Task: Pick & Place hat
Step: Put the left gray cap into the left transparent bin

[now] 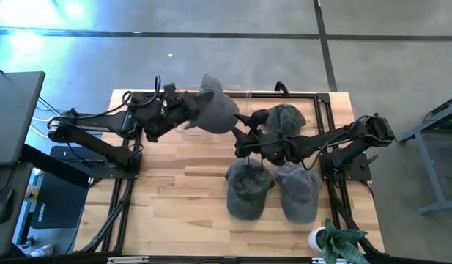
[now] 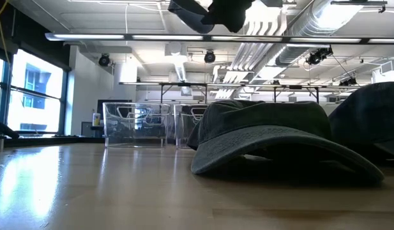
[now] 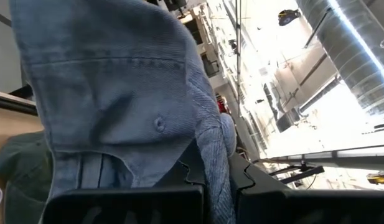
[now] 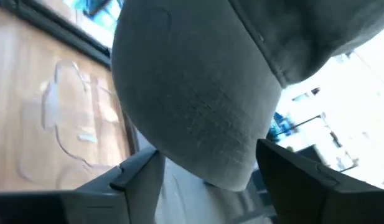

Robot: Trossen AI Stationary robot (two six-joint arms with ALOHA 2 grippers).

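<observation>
- there are 4 hats on show: 1 blue-grey hat [image 1: 215,111] up in the air, and 3 dark grey ones.
- the left gripper [image 1: 183,108] is squeezed tight on the blue-grey hat [image 3: 117,93] and holds it above the far middle of the table [image 1: 174,191], over the clear bins [image 2: 134,123].
- that hat's brim points toward the right gripper.
- the right gripper [image 1: 249,147] hangs over the middle, its fingers [image 4: 139,174] apart and reaching toward the blue-grey hat's brim [image 4: 198,118].
- 2 dark hats [image 1: 249,189] lie side by side, brims toward the near edge.
- 1 more dark hat [image 1: 284,117] sits behind them.
</observation>
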